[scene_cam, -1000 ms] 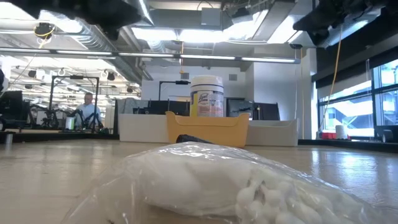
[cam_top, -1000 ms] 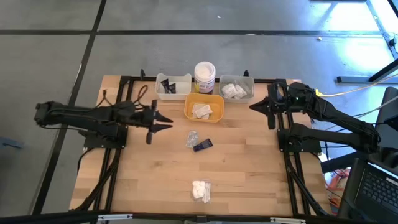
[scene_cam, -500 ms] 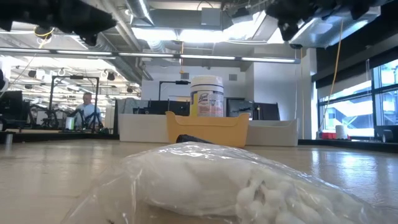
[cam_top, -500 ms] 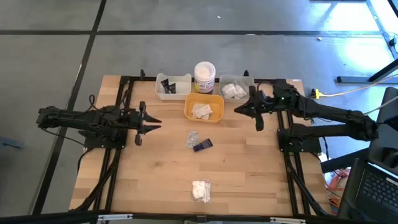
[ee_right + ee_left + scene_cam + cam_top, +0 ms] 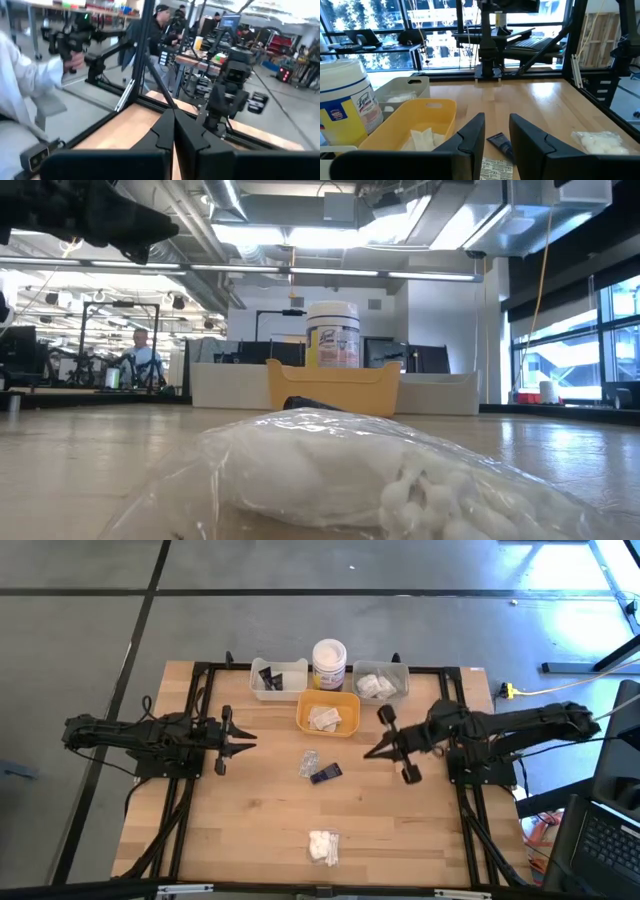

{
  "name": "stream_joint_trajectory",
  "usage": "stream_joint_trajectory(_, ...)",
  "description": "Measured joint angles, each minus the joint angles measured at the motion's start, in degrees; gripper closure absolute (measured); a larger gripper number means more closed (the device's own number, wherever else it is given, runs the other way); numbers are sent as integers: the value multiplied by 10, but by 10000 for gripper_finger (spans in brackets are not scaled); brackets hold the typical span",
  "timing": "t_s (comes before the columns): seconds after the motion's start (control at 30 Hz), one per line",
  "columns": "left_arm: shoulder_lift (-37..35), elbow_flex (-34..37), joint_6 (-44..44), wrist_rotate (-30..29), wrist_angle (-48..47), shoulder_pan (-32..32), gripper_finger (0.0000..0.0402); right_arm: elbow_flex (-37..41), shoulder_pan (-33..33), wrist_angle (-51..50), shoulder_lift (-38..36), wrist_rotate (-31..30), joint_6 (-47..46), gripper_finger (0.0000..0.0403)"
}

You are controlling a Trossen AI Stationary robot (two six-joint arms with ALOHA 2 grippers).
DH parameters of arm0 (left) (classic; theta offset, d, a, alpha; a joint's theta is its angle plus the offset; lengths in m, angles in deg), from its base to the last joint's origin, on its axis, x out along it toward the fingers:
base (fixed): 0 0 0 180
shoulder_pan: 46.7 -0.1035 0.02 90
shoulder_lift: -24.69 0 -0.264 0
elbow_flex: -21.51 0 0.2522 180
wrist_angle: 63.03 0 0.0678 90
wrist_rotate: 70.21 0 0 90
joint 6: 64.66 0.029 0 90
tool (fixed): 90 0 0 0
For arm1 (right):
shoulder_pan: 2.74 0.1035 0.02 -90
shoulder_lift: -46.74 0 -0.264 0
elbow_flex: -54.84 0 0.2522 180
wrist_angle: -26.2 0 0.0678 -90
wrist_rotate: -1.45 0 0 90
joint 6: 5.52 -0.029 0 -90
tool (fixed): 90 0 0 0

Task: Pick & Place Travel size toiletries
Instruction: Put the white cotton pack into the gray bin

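Three loose toiletries lie flat mid-table: a flat sachet (image 5: 308, 762), a small black tube (image 5: 325, 774) and, nearer the near edge, a clear-wrapped white fluffy packet (image 5: 322, 845) that fills the low view's foreground (image 5: 350, 480). My left gripper (image 5: 248, 743) hovers left of them, open and empty; its wrist view shows the tube (image 5: 500, 144), the sachet (image 5: 495, 169) and the packet (image 5: 597, 141) ahead. My right gripper (image 5: 368, 753) hovers right of the tube, pointing left, shut and empty (image 5: 174, 122).
Along the far edge stand a white tray (image 5: 278, 678) holding black tubes, a white jar with a yellow label (image 5: 329, 662), a grey tray (image 5: 380, 680) with fluffy pieces, and in front a yellow tray (image 5: 328, 712) with sachets. People show beyond the table.
My right gripper has swung from beside the grey tray at the far edge toward the near edge and the table's middle, ending right of the black tube. My left gripper has drawn back a little toward the left edge. The toiletries have not moved.
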Motion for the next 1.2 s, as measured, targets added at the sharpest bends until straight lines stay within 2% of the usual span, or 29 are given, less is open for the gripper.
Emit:
stream_joint_trajectory(0.13, 0, 0, 0, 0, 0, 0, 315, -37, 60, -37, 42, -49, 58, 395)
stream_joint_trajectory(0.23, 0, 0, 0, 0, 0, 0, 315, -80, 101, -102, 79, -109, 85, 393)
stream_joint_trajectory(0.37, 0, 0, 0, 0, 0, 0, 315, -130, 140, -190, 128, -208, 96, 374)
stream_joint_trajectory(0.47, 0, 0, 0, 0, 0, 0, 315, -155, 159, -226, 159, -248, 85, 358)
stream_joint_trajectory(0.97, 0, 0, 0, 0, 0, 0, 316, -164, 230, -231, 301, -245, 23, 273)
stream_joint_trajectory(1.2, 0, 0, 0, 0, 0, 0, 315, -164, 259, -174, 382, -244, 20, 233)
